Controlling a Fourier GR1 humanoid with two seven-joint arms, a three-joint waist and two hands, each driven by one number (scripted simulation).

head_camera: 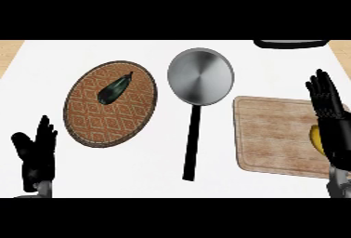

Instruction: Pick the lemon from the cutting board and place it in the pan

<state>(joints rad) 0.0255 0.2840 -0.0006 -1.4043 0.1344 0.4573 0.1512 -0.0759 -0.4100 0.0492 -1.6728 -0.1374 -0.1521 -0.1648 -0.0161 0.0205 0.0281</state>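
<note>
Head view, looking down on the counter (154, 162). The right hand (330, 116) stands over the right end of the cutting board (274, 135), fingers straight and spread slightly, pointing away from the robot and holding nothing. The lemon (316, 139) lies on the board against the hand's inner side, showing only as a yellow sliver; the rest is hidden by the hand. The pan (200, 76) sits left of the board and apart from it, bowl far and handle (192, 139) running toward the robot. The left hand (34, 155) rests open, fingers up, at the lower left.

The step in hand appears to be the grasp, not yet made. To do it well, the fingers and thumb should close round the lemon's middle, one on each side, since a rounded fruit is likely to roll off a push from one side only (whether the palm already touches it cannot be told). Lift straight up before travelling left, go high enough to pass the pan's rim, and release over the bowl's centre. The patterned plate (89, 121) with its dark green vegetable (115, 88) lies beyond the pan and off the likely path.
</note>
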